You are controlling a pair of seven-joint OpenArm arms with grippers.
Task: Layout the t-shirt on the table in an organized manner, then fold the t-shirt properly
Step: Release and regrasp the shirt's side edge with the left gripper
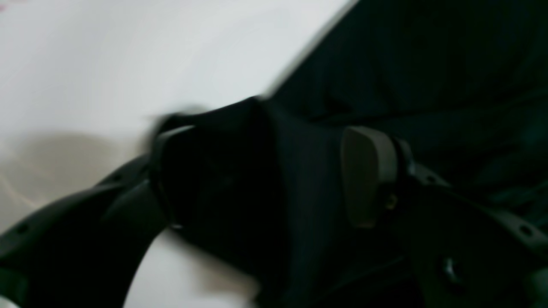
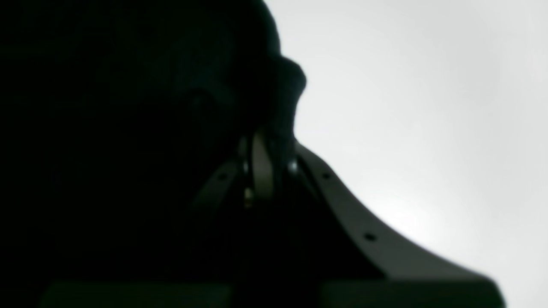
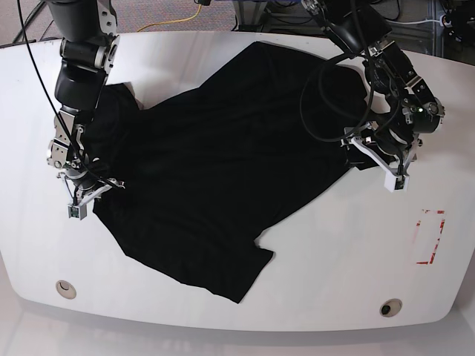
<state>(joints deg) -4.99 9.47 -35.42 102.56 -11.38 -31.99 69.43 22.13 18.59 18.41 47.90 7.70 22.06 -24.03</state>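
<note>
The black t-shirt (image 3: 215, 170) lies spread but wrinkled and skewed across the white table (image 3: 334, 252). At the shirt's right edge my left gripper (image 3: 375, 163) stands open. In the left wrist view a fold of the t-shirt (image 1: 428, 64) runs between the wide-apart fingers of the left gripper (image 1: 269, 141), clear of the grey pad (image 1: 368, 175), with the table (image 1: 107, 64) beyond. At the shirt's left edge my right gripper (image 3: 76, 206) is shut on the cloth. In the right wrist view the right gripper (image 2: 263, 145) pinches the t-shirt (image 2: 128, 107) over the table (image 2: 428, 107).
A red tape rectangle (image 3: 430, 237) marks the table's right side. Two round grommet holes (image 3: 65, 288) (image 3: 390, 306) sit near the front edge. Black cables (image 3: 326, 96) loop over the shirt by the left arm. The table's curved edge runs along the front.
</note>
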